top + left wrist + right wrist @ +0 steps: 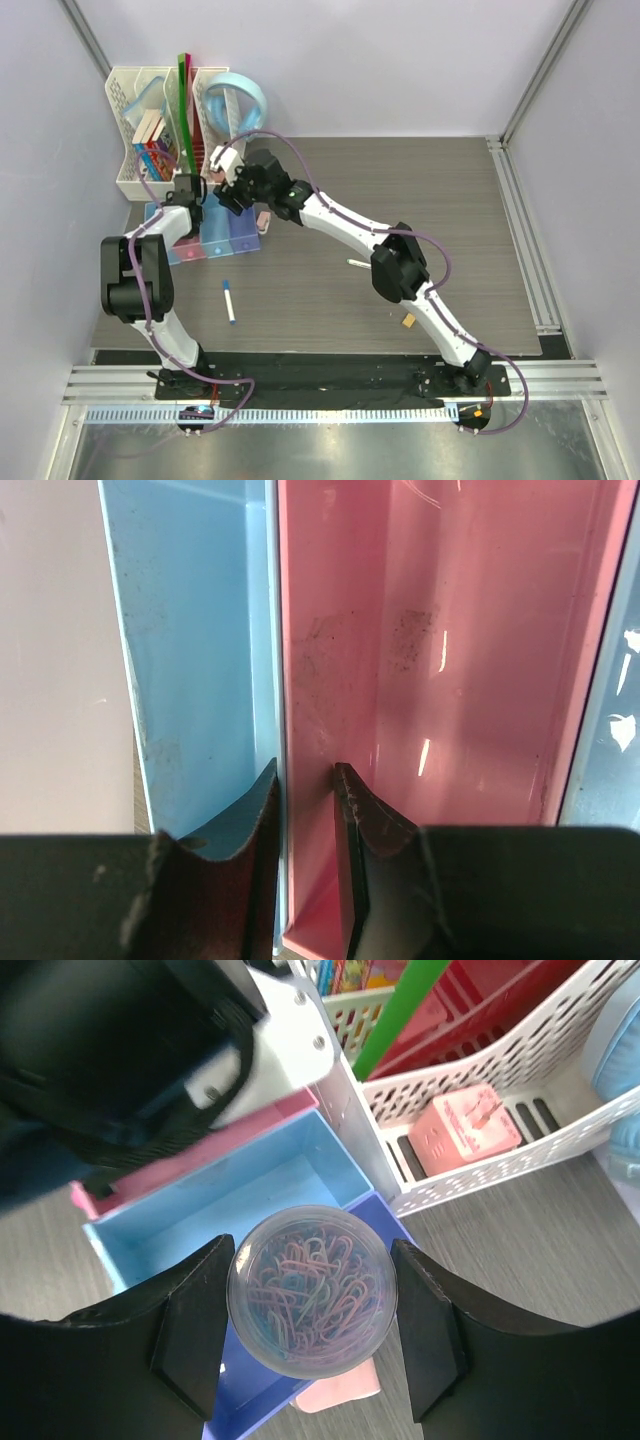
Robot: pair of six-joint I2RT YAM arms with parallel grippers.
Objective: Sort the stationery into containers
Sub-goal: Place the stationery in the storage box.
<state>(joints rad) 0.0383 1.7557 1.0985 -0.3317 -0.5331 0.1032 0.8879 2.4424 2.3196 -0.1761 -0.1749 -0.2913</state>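
right gripper [311,1328]: holds paper-clip tub [312,1295] over purple bin [245,1407], far-left corner, for drop
left gripper [305,780]: narrow, pinching blue-pink divider [279,630] to steady it

organizer [128,185] behind bins [245,240] | jar [310,1290] over bins | marker [229,300] before bins

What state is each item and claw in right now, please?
right claw: shut on paper-clip tub
left claw: astride blue-pink bin wall, grip unclear
paper-clip tub: held above the bins
marker: capped, lying on table
pen: lying on table
tan eraser: lying on table
pink bin: empty where visible
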